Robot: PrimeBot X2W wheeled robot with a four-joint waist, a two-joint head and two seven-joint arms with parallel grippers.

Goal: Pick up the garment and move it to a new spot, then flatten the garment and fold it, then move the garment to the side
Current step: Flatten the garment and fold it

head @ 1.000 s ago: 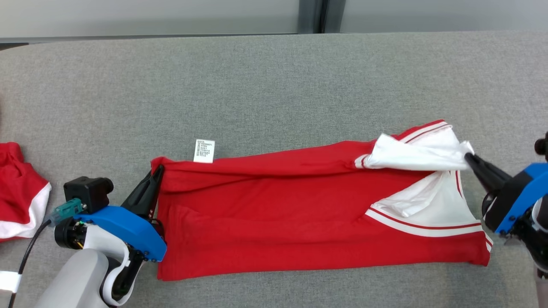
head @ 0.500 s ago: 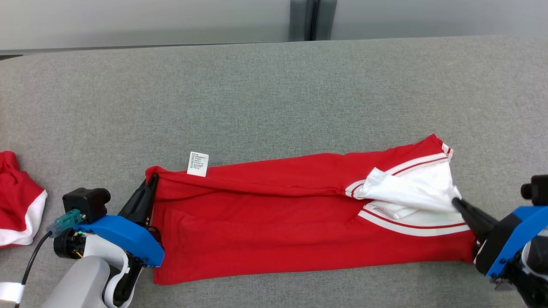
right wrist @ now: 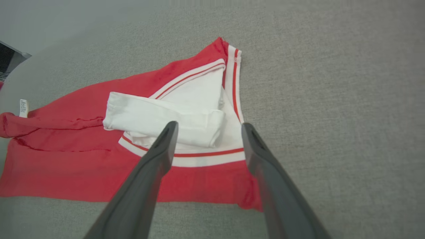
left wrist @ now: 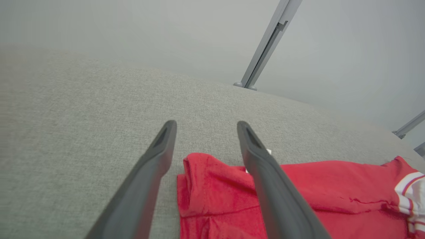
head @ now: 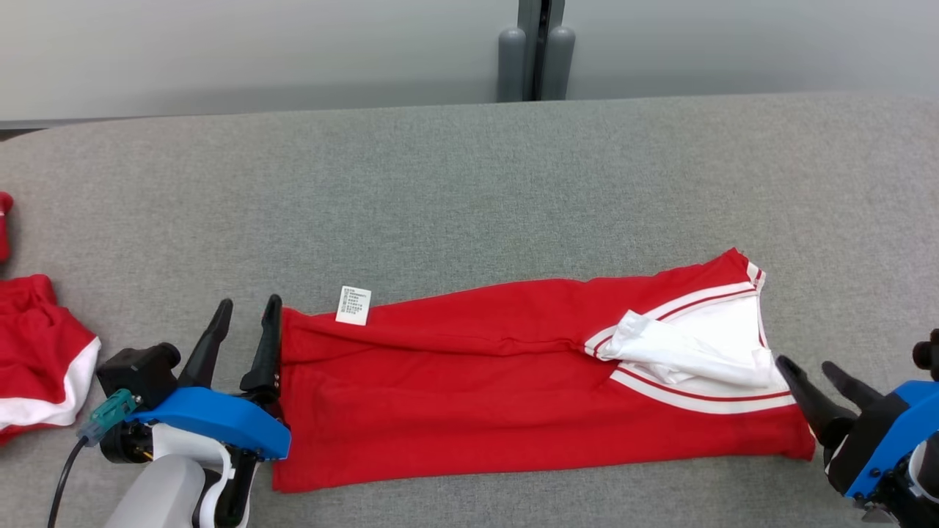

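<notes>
The garment [head: 477,389] is a red shirt with white striped trim, folded into a long band across the grey table [head: 469,183]. Its white sleeve lies tucked on top at the right end [right wrist: 162,121], and a white care label [head: 353,305] sticks out at the back left. My left gripper [head: 248,306] stands open at the band's left end, one finger against the cloth edge [left wrist: 199,179]. At the right end my right gripper [head: 807,365] is open too, holding nothing, with the white trim [right wrist: 206,154] just beyond its fingertips.
Another red and white garment [head: 37,359] lies bunched at the table's left edge. A grey wall with a vertical post [head: 539,51] runs behind the table. Bare grey cloth spreads behind the folded band.
Both grippers have opened and let go of the garment. The lifted white sleeve corner has dropped onto the shirt. The head camera has tilted, shifting the whole picture down.
</notes>
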